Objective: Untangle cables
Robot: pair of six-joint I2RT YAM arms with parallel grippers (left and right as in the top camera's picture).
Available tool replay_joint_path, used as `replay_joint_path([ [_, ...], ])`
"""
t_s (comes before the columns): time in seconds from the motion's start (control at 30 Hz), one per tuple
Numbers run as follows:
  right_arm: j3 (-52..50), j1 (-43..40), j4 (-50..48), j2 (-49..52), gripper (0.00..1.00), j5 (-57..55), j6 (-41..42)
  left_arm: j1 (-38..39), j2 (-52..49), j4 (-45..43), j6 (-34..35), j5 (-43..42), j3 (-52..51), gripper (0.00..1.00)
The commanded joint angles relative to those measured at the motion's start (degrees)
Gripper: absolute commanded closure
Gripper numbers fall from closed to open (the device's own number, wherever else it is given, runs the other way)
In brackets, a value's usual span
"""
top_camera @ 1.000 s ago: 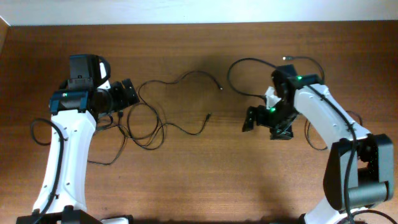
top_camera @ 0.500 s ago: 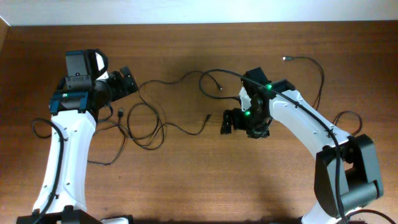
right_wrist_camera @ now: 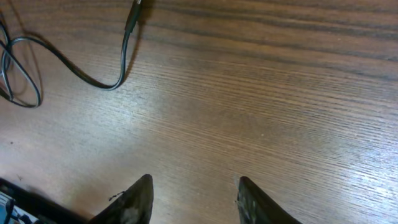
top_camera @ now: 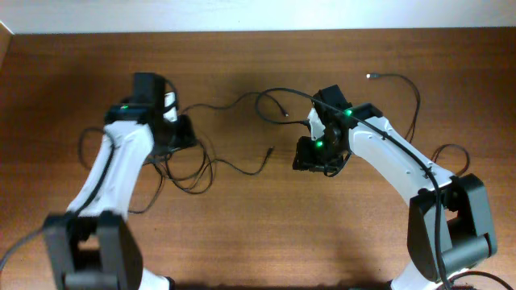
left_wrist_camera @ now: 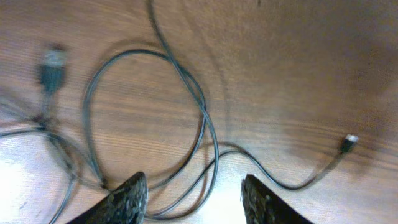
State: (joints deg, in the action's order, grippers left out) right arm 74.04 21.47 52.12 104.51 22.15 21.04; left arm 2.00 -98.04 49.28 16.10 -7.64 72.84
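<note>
Thin black cables (top_camera: 192,165) lie in tangled loops left of centre on the table. One strand (top_camera: 234,103) runs right to a small plug (top_camera: 286,113), and another end (top_camera: 269,151) points at the middle. My left gripper (top_camera: 184,133) hovers over the tangle. In the left wrist view it (left_wrist_camera: 194,194) is open, with strands of the looped cables (left_wrist_camera: 202,118) passing under the gap, untouched by the fingers (left_wrist_camera: 127,198). My right gripper (top_camera: 300,155) is open over bare wood, right of that cable end (right_wrist_camera: 124,56). Nothing lies between its fingertips (right_wrist_camera: 193,194).
Another thin cable (top_camera: 407,84) with a light plug (top_camera: 369,76) curves across the back right. A USB plug (left_wrist_camera: 53,62) and a small connector (left_wrist_camera: 349,142) show in the left wrist view. A black loop (top_camera: 278,95) hangs close to the right arm's wrist.
The left arm has swung right and now sits over the tangle. The right arm moved left toward the centre, dragging a cable loop along. Both pairs of jaws have narrowed.
</note>
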Motion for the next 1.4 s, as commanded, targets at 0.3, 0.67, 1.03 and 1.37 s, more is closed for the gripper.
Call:
replay_joint_path([
  [0.3, 0.42, 0.37, -0.11, -0.52, 0.51, -0.31, 0.26, 6.49, -15.65, -8.17, 5.75, 3.54, -0.70, 1.00],
  [0.67, 1.68, -0.57, 2.10, -1.20, 0.50, 16.87, -14.01, 5.81, -4.83, 29.49, 4.63, 2.47, 42.71, 1.00],
  [1.03, 3.87, 1.29, -8.44, -4.72, 0.33, 43.17, -29.38, 5.73, 1.75, 24.72, 13.05, -12.46, 46.10, 1.00],
  [1.37, 3.87, 6.14, -31.89, -4.72, 0.33, 36.68, -17.44, 5.73, 1.75, 24.04, 22.12, -29.97, 46.10, 1.00],
])
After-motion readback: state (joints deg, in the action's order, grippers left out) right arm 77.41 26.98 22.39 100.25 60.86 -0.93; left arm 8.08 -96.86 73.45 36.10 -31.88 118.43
